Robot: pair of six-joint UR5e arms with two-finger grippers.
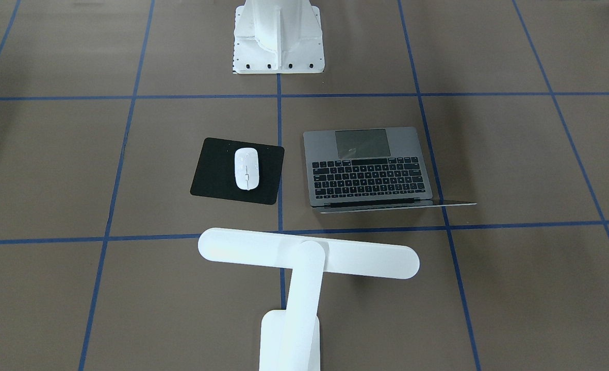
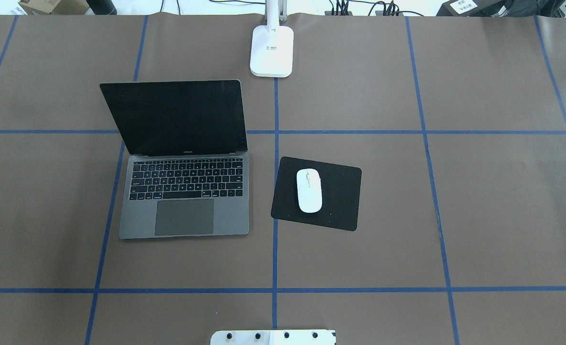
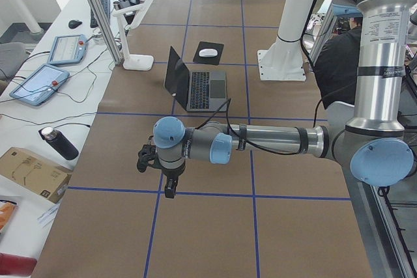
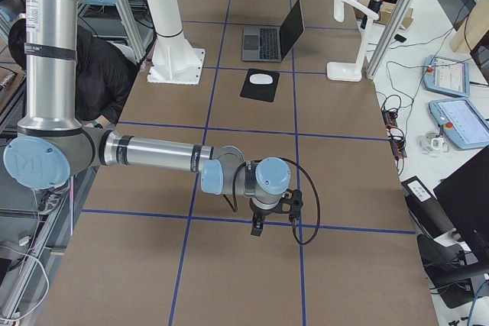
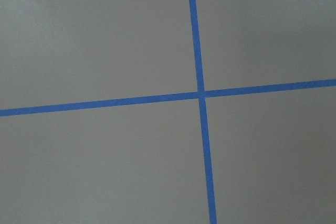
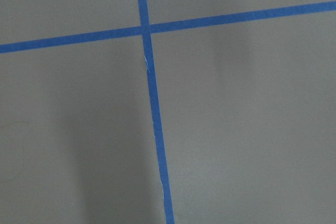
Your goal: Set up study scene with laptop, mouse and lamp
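Three things make up the study scene, and by my judgement all are already in place. The laptop (image 2: pixel 187 191) lies open on the robot's left half of the tabletop (image 2: pixel 493 206), its dark screen raised and facing the robot. The mouse (image 2: pixel 309 190) lies lengthwise on a black mouse pad (image 2: pixel 340 196) just beside the laptop's right edge, across a blue tape line (image 2: pixel 276 225). The lamp (image 2: pixel 271 50) stands with its base at the far edge on that same line, behind both. Seen from the front, its bar head reaches across above the gap behind the laptop and pad. The left arm (image 3: pixel 273 140) and right arm (image 4: pixel 153 152) hang low at opposite ends of the tabletop, well apart from everything. Their wrist cameras show only bare brown surface and tape, and both pairs of jaws are wide open. The step in hand looks like a final check rather than a grasp. Doing it well mostly means leaving the arrangement alone and keeping both arms outside the middle squares. The pad sits slightly skewed to the grid. If that needs trimming, I would have the right arm come in from above and nudge the pad's outer edge, not the glossy mouse, which would likely slide. Any reach should steer clear of the raised screen and the tall lamp, which seems easy to tip.
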